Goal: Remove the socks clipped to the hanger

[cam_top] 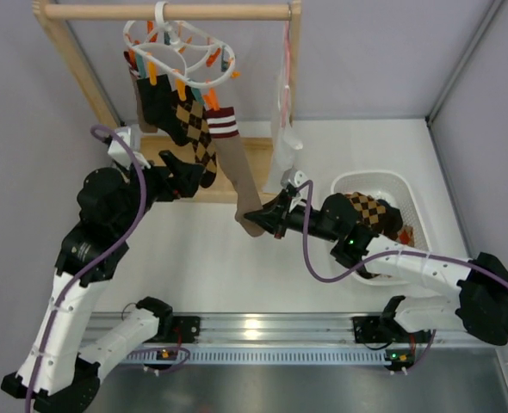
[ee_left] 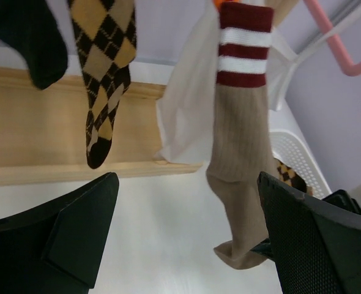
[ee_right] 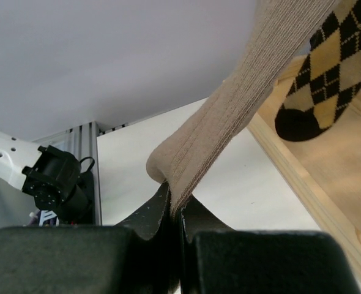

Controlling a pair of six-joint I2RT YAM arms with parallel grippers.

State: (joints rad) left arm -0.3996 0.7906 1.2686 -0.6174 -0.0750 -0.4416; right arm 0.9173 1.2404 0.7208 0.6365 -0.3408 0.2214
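Observation:
The white ring hanger (cam_top: 178, 53) with orange and teal clips hangs from the wooden rail. Clipped to it are a black sock (cam_top: 157, 107), a diamond-checked sock (cam_top: 195, 131) and a long brown sock (cam_top: 237, 168) with a red-and-white striped cuff. My right gripper (cam_top: 264, 215) is shut on the brown sock's toe end (ee_right: 193, 156), the sock stretched taut up to its clip. My left gripper (cam_top: 188, 176) is open and empty beside the checked sock's foot. In the left wrist view the brown sock (ee_left: 241, 135) hangs between the fingers' line, and the checked sock (ee_left: 104, 73) hangs further back.
A white basket (cam_top: 400, 194) at the right holds a checked sock (cam_top: 366, 211). A white cloth with pink strap (cam_top: 285, 129) hangs from the frame's right post. The wooden frame's base (cam_top: 172, 155) lies behind the socks. Grey walls enclose the table.

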